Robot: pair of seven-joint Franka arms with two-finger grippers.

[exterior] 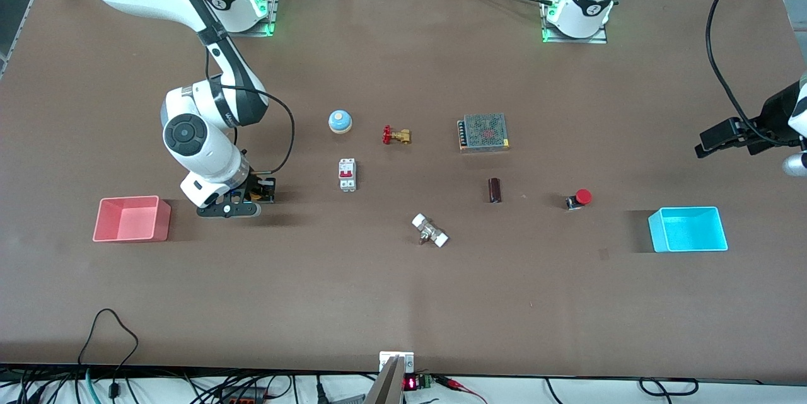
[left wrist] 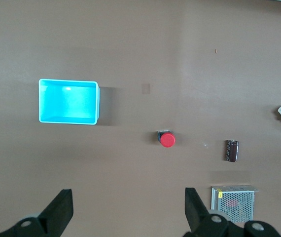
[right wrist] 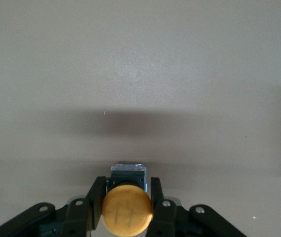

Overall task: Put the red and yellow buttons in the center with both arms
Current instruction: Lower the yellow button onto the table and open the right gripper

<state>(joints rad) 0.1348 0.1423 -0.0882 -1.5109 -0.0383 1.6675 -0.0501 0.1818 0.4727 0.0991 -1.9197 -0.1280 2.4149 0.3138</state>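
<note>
The right end effector (exterior: 261, 193), low at the frame's left by the pink tray (exterior: 132, 219), grips the yellow button (right wrist: 127, 211), while the left end effector (left wrist: 128, 207), spread wide and empty, hangs at the right edge above the blue tray

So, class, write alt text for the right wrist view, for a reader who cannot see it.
The right gripper is shut on the yellow button, one black finger at each side of its body below the round orange-yellow cap. Bare brown tabletop fills the rest of the view, with a soft shadow across it.
</note>
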